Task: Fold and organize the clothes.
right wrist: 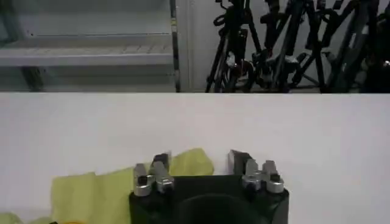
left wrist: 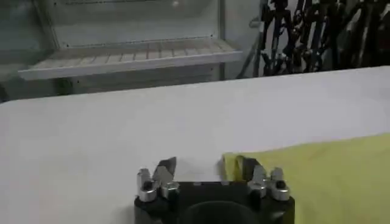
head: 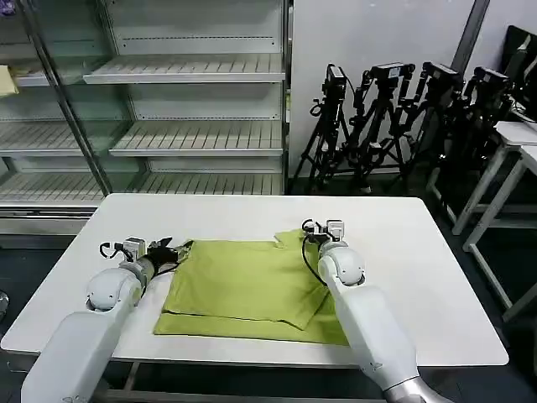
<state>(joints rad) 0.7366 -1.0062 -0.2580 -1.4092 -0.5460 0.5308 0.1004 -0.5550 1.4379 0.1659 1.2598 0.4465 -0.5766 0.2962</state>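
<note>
The clothes, one lime T-shirt (head: 243, 281), lie partly folded on the white table (head: 411, 260), with an upper layer doubled over a wider lower one. My left gripper (head: 179, 249) sits low at the shirt's far left corner. In the left wrist view the left gripper (left wrist: 205, 167) is open, and the shirt's edge (left wrist: 329, 176) reaches one fingertip (left wrist: 247, 165). My right gripper (head: 323, 227) sits at the far right corner. In the right wrist view the right gripper (right wrist: 199, 162) is open, with a tip of the shirt (right wrist: 190, 162) lying on the table between its jaws.
An empty metal shelving unit (head: 193, 109) stands behind the table. Several black tripods (head: 394, 117) lean against the wall at the back right, next to white side tables (head: 512, 138). Bare tabletop lies beyond and to both sides of the shirt.
</note>
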